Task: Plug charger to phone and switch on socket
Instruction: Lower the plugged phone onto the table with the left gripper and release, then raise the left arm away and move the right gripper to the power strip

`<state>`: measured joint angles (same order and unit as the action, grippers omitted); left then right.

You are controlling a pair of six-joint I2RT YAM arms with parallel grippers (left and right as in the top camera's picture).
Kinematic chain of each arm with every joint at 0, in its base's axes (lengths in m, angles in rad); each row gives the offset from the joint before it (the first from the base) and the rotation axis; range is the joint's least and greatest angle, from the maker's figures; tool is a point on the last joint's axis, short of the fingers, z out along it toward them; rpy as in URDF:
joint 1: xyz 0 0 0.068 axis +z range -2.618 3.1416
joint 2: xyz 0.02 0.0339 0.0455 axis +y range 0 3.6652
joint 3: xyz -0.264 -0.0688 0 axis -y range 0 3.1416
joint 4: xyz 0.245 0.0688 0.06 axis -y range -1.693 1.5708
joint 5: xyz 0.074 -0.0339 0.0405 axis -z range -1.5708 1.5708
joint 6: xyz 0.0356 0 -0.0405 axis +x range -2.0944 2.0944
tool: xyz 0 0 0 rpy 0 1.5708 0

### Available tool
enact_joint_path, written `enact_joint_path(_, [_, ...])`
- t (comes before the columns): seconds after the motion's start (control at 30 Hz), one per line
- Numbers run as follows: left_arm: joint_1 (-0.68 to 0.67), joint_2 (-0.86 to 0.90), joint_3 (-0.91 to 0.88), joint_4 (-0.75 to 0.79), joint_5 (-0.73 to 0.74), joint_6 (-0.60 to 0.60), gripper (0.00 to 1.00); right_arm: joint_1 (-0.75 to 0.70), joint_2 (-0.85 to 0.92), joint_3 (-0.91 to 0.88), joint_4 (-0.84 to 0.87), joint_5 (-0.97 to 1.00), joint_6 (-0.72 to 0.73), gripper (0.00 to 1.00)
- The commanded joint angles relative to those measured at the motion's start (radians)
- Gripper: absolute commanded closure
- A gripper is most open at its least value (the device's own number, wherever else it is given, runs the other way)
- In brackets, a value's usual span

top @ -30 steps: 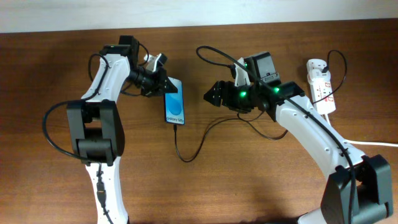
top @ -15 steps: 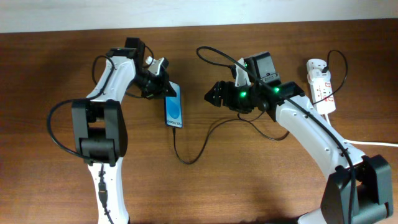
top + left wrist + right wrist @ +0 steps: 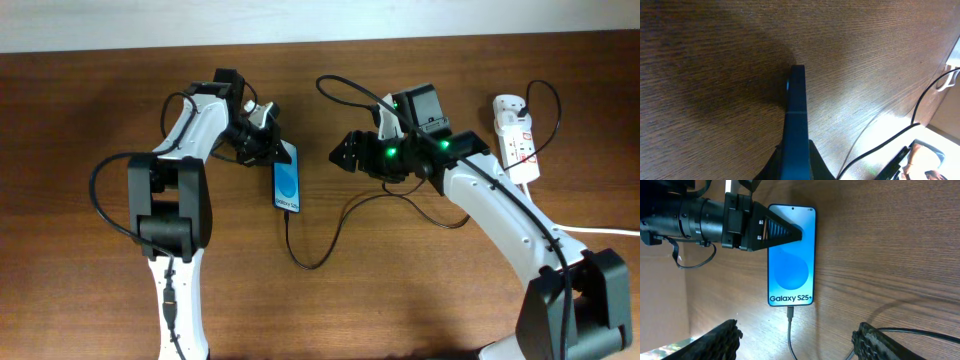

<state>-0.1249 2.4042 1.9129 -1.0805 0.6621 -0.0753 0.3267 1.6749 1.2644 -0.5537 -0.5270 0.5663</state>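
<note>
Clearly your left fingers point(image 3: 775, 232) clamp the phone point(image 3: 791, 265).
The right wrist and overhead views show charger point(image 3: 789, 325) at its lower end; right fingers point(image 3: 722, 340) gape, empty.

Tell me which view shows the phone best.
Right wrist: the phone is seen face-on, its screen and text readable, with the charger plug at its bottom edge. Overhead shows it small, its top corner covered by the left gripper. Left wrist shows only its thin edge.
</note>
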Motion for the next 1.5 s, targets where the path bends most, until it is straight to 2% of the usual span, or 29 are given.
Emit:
enact_joint_path(0.0, [0.000, 0.038, -0.002, 0.007, -0.058, 0.007, 0.75, 0.003, 0.009, 0.011, -0.001, 0.016, -0.013, 0.23])
enact_joint_path(0.03, [0.000, 0.038, -0.002, 0.007, -0.060, 0.007, 0.69, 0.003, 0.009, 0.011, -0.001, 0.016, -0.013, 0.23])
enact_joint_path(0.1, [0.000, 0.038, -0.002, 0.006, -0.077, -0.006, 0.63, 0.003, 0.009, 0.011, -0.001, 0.016, -0.013, 0.23])
enact_joint_path(0.3, [0.001, 0.038, -0.002, 0.000, -0.106, -0.019, 0.59, 0.003, 0.009, 0.011, -0.002, 0.016, -0.013, 0.23])
enact_joint_path(0.7, [0.001, 0.038, 0.091, -0.118, -0.474, -0.061, 0.55, 0.003, 0.009, 0.011, -0.019, 0.016, -0.013, 0.19])
enact_joint_path(0.97, [0.002, 0.036, 0.121, -0.153, -0.555, -0.074, 0.54, 0.003, 0.009, 0.011, -0.040, 0.016, -0.051, 0.19])
enact_joint_path(1.13, [0.001, 0.024, 0.316, -0.271, -0.555, -0.073, 0.57, -0.002, -0.016, 0.015, -0.084, 0.016, -0.130, 0.19])
enact_joint_path(1.27, [0.001, 0.017, 0.564, -0.391, -0.551, -0.073, 0.58, -0.018, -0.072, 0.049, -0.150, 0.030, -0.222, 0.19])
enact_joint_path(1.43, [0.001, 0.017, 0.865, -0.528, -0.496, -0.048, 0.57, -0.054, -0.154, 0.088, -0.298, 0.179, -0.249, 0.19])
enact_joint_path(1.47, [0.001, 0.017, 0.930, -0.547, -0.454, -0.010, 0.58, -0.071, -0.177, 0.093, -0.323, 0.195, -0.249, 0.19])
